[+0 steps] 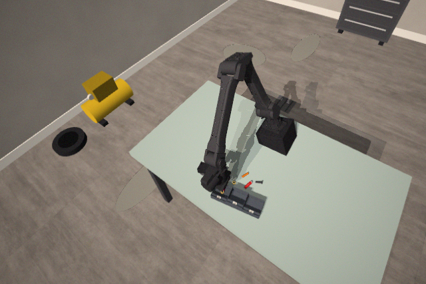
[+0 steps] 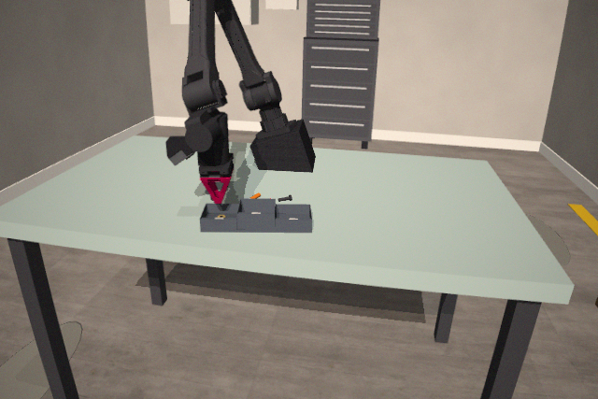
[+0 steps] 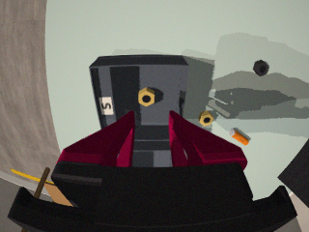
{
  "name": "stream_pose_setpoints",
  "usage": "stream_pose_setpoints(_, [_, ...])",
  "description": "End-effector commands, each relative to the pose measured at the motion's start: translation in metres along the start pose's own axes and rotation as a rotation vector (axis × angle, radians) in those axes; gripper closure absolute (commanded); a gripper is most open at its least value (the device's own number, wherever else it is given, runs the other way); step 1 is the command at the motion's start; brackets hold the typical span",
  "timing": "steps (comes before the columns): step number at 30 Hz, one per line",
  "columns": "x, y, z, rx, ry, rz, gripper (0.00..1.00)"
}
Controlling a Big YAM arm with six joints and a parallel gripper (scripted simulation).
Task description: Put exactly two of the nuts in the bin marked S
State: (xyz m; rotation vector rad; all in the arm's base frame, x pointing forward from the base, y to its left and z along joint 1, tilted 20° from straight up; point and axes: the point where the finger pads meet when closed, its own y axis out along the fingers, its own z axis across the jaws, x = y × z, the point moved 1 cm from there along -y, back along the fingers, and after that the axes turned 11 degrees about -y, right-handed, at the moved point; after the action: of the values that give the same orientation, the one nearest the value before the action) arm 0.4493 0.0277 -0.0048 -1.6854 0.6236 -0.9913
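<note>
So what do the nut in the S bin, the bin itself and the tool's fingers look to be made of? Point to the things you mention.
The hex nut (image 2: pixel 220 216) (image 3: pixel 140 97): probably brass, given its yellow-gold colour.
The S bin (image 2: pixel 218 226) (image 3: pixel 120 60): likely matte plastic, dark grey with flat, dull walls; painted metal is possible.
The tool's fingers (image 2: pixel 206 185): perhaps moulded plastic, evenly crimson.

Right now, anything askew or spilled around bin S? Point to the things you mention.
Nothing stands out. One brass nut (image 2: pixel 220 216) (image 3: pixel 147 97) lies inside bin S (image 2: pixel 218 226) (image 3: pixel 164 61); the gripper (image 2: pixel 220 204) (image 3: pixel 152 117) is open above. The bins look upright, with no visible damage.
</note>
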Motion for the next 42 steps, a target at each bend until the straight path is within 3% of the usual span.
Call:
stream_pose_setpoints(1, [0.009, -0.049, 0.026, 0.082, 0.020, -0.036, 0.70])
stream_pose_setpoints(5, [0.009, -0.049, 0.027, 0.082, 0.020, -0.036, 0.70])
stream_pose_setpoints(7, [-0.006, -0.025, 0.011, 0.022, -0.002, -0.015, 0.70])
stream_pose_setpoints(8, [-0.008, -0.022, 0.010, 0.016, -0.005, -0.012, 0.70])
stream_pose_setpoints(12, [-0.003, -0.031, 0.015, 0.045, 0.006, -0.022, 0.70])
stream_pose_setpoints(42, [-0.008, -0.022, 0.014, 0.036, 0.003, -0.019, 0.70])
